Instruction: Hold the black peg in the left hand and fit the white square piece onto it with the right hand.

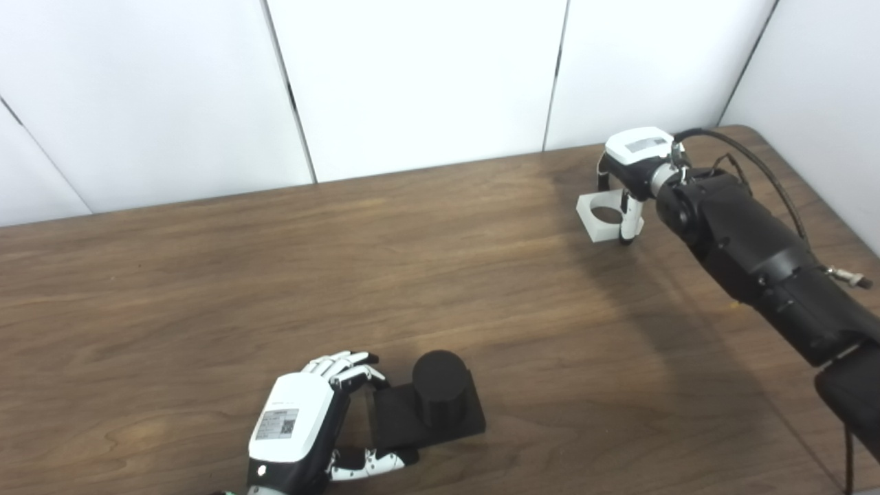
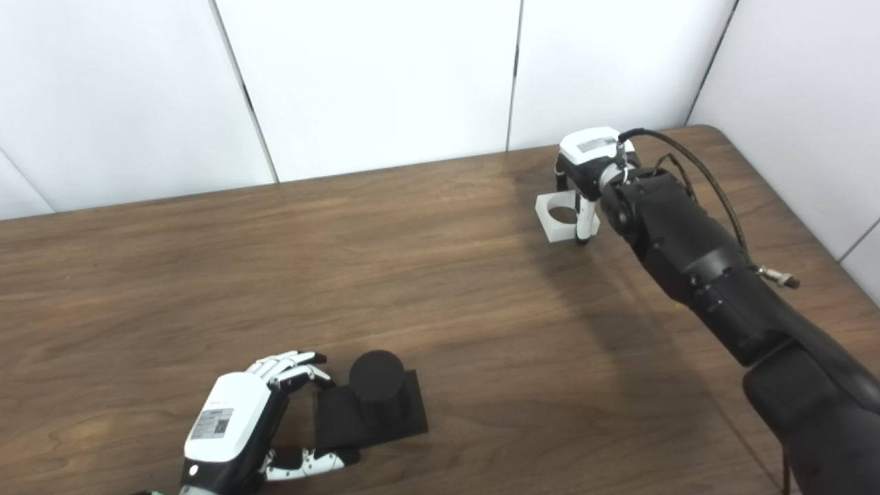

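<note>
Left eye view: left hand (image 1: 302,426) fingers and thumb are clamped on the base of the black cylindrical peg (image 1: 427,405), near left on the brown wooden table (image 1: 289,275). Far right, right hand (image 1: 636,161) fingers straddle the white square plastic piece (image 1: 608,216); whether they grip it is unclear.

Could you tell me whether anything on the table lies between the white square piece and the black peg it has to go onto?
Nothing visible does. The white square piece sits at the far right under the right hand, the black peg near the front by the left hand, and only bare table lies between them.
</note>
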### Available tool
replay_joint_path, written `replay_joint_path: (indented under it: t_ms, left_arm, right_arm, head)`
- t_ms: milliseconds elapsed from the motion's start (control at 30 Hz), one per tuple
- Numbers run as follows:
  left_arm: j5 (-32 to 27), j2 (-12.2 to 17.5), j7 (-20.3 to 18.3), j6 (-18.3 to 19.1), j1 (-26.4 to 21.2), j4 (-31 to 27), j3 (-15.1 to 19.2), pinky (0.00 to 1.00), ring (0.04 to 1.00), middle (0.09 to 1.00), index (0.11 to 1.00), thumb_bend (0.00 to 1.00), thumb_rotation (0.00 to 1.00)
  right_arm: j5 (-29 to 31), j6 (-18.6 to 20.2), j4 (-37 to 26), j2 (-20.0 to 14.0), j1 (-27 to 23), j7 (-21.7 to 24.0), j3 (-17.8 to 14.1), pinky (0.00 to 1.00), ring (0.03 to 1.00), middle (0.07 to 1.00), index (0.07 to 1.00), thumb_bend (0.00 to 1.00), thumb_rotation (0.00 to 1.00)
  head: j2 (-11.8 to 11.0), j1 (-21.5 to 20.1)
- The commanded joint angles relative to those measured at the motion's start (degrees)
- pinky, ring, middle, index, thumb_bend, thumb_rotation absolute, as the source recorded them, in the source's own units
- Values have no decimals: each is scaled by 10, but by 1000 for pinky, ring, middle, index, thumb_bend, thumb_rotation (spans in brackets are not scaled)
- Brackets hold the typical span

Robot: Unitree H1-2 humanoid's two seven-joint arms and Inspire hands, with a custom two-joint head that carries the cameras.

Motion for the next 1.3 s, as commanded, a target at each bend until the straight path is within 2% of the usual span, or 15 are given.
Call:
replay_joint_path:
  t_ms: [0,233,367,467,667,833,1067,1267]
  left_arm:
    - [27,14,-43,13,23,18,-11,809,825,797,487,518,47]
    - [27,12,-47,16,23,15,-12,809,827,800,487,518,47]
    - [31,11,-50,20,23,11,-15,812,829,802,488,518,47]
    - [34,5,-50,24,23,11,-18,813,829,799,487,518,46]
    - [44,-6,-51,35,23,12,-24,807,831,804,488,518,47]
    - [53,-12,-52,39,21,13,-27,808,829,804,488,518,47]
    - [59,-19,-56,45,20,9,-33,809,831,806,488,518,48]
    - [67,-26,-60,57,19,9,-39,818,839,811,488,517,49]
  right_arm:
    - [11,-10,-6,1,-1,-15,-4,801,864,805,489,524,135]
    - [11,-23,-4,-2,5,-41,0,748,823,763,486,524,132]
    - [21,-27,-14,-6,11,-38,-8,765,825,761,487,523,130]
    - [39,-41,-46,-16,19,-33,-20,801,840,770,486,522,130]
    - [48,-84,-174,-45,51,-43,-38,799,838,785,486,523,134]
    - [49,-83,-303,-45,77,2,-66,843,843,786,486,524,138]
    - [51,-81,-478,-42,96,120,-84,866,833,786,486,524,138]
    - [68,-64,-586,-14,98,210,-100,863,822,779,484,525,136]
  head:
    - [0,0]
    - [3,5]
    - [6,10]
    - [9,19]
    - [13,26]
    - [19,31]
    - [31,50]
    - [40,61]
